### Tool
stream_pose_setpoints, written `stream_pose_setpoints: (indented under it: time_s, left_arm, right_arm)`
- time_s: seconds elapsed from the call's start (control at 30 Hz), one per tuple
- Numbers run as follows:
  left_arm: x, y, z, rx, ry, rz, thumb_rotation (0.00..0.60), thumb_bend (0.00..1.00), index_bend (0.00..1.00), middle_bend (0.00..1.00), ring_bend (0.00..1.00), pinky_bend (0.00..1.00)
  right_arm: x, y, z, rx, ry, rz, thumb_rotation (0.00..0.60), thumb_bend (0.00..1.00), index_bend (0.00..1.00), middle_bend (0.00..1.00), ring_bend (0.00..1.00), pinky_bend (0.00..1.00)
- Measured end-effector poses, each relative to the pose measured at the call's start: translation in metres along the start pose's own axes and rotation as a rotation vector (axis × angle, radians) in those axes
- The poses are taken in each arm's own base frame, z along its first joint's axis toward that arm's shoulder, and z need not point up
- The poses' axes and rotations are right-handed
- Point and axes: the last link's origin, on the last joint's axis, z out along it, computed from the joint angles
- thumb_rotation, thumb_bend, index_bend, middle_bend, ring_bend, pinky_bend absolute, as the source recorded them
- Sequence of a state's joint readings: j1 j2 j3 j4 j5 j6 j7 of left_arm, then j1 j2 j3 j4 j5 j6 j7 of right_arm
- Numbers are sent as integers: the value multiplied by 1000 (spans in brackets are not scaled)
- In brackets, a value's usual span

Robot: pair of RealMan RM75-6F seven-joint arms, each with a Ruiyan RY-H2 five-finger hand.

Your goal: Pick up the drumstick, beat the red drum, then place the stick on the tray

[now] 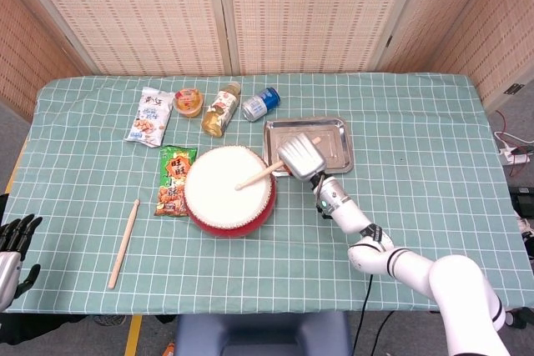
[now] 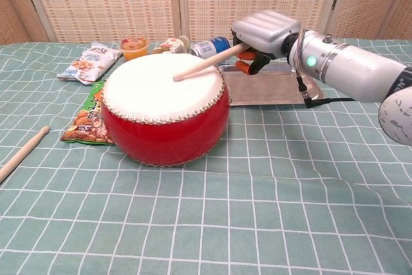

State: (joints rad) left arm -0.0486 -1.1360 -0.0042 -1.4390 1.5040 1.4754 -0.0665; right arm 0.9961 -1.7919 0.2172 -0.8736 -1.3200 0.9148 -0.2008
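Observation:
My right hand (image 1: 299, 156) (image 2: 262, 32) grips a wooden drumstick (image 1: 257, 176) (image 2: 205, 62) at the drum's right edge. The stick slopes down to the left and its tip touches the white skin of the red drum (image 1: 229, 189) (image 2: 164, 107). A metal tray (image 1: 329, 137) (image 2: 273, 88) lies beneath the hand. A second drumstick (image 1: 123, 243) (image 2: 22, 152) lies loose on the cloth at the left. My left hand (image 1: 15, 243) hangs off the table's left front corner, holding nothing, its fingers apart.
A snack packet (image 1: 174, 179) (image 2: 87, 120) lies against the drum's left side. Behind the drum stand a white snack bag (image 1: 151, 117) (image 2: 90, 62), a jelly cup (image 1: 188, 101) (image 2: 134, 46), a bottle (image 1: 221, 108) (image 2: 170, 45) and a blue can (image 1: 261, 103) (image 2: 207, 47).

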Motion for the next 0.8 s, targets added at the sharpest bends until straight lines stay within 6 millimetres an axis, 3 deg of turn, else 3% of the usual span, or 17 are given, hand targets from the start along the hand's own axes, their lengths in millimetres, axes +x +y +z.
stream_pose_setpoints:
  time_s: [0.13,0.27,0.5,0.63,0.8]
  left_arm:
    - [-1,0,0,-4,-1,-2,600,349,40,26,19,70]
    - [-1,1,0,-9,-1,-3,600,349,40,26,20,71]
    - [0,2,-1,-9,2,0,600,349,40,26,19,71]
    - [0,2,-2,-4,-1,4,600,349,40,26,19,70]
    - [1,1,-4,8,-4,9,600,348,40,26,19,71]
  right_arm:
    - [8,8,2,-85,37,237,600,516,1000,1000,1000,1000]
    - [7,29,-2,-202,28,444,600,516,1000,1000,1000,1000]
    - [-17,63,-13,-336,-87,482,600,516,1000,1000,1000,1000]
    - [-32,77,-14,-382,-141,461,600,497,999,980,944,988]
    - [-50,83,-11,-423,-201,440,600,441,890,814,751,792]
